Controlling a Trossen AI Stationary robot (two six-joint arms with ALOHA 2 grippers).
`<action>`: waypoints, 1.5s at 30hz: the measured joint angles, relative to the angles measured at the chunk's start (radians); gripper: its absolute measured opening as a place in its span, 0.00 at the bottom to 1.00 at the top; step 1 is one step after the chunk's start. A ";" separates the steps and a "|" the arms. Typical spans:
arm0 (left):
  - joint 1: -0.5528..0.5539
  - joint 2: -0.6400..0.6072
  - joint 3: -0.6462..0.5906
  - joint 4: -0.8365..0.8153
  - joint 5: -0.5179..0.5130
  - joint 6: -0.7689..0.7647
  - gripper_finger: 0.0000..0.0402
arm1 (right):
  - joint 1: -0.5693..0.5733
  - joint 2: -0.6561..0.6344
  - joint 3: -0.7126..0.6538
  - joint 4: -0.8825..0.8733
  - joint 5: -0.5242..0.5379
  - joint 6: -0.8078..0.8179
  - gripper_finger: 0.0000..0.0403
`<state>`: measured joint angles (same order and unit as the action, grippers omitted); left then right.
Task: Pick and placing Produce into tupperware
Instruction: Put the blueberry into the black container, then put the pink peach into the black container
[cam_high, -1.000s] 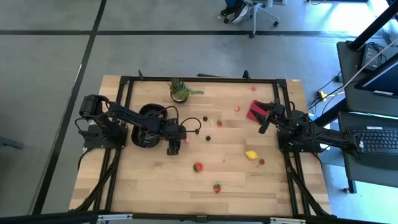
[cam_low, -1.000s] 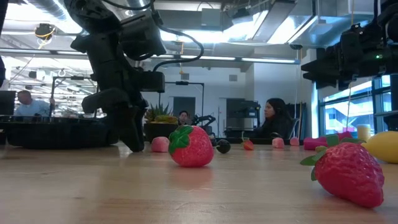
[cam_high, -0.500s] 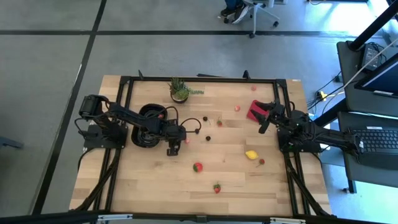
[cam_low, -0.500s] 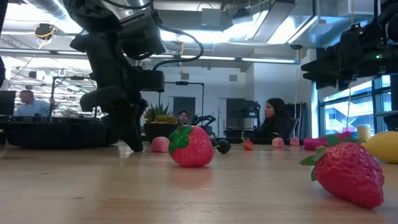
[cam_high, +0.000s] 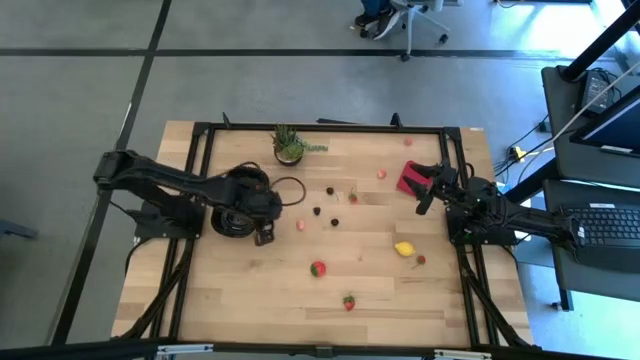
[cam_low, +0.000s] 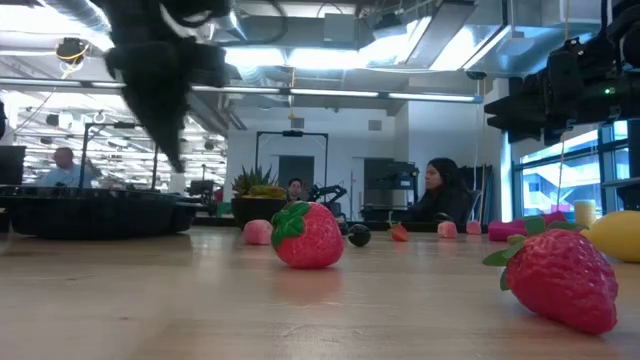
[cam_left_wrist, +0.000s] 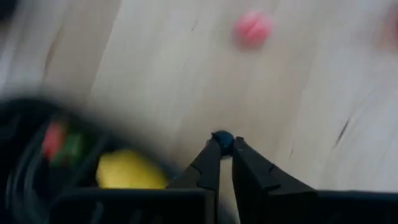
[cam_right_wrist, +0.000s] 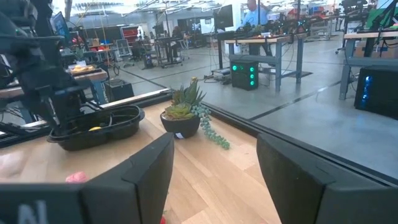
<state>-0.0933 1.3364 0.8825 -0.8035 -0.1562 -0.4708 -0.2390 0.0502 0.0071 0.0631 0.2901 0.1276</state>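
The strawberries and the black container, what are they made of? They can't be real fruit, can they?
The strawberries look like moulded plastic or rubber: even red, regular dimples, stiff green leaves, though the look leaves the exact material open. The black container seems to be thin glossy plastic, with light glinting along its rim. The table looks like pale wood planks.

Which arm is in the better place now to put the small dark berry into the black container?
The left. Its tool is shut on the dark berry right beside the black container. The right tool waits open, far across the table near the red square.
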 joint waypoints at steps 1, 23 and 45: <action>0.000 -0.022 -0.002 -0.049 -0.010 -0.050 0.05 | 0.000 0.000 0.000 0.000 0.000 0.001 0.58; -0.006 -0.075 -0.031 -0.049 -0.048 -0.203 0.14 | 0.000 0.000 0.000 0.017 0.000 -0.001 0.58; 0.057 0.153 -0.030 0.576 -0.099 0.192 0.60 | 0.000 0.000 0.000 0.020 0.002 -0.002 0.58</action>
<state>-0.0364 1.4898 0.8528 -0.2270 -0.2548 -0.2786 -0.2394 0.0502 0.0071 0.0836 0.2920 0.1257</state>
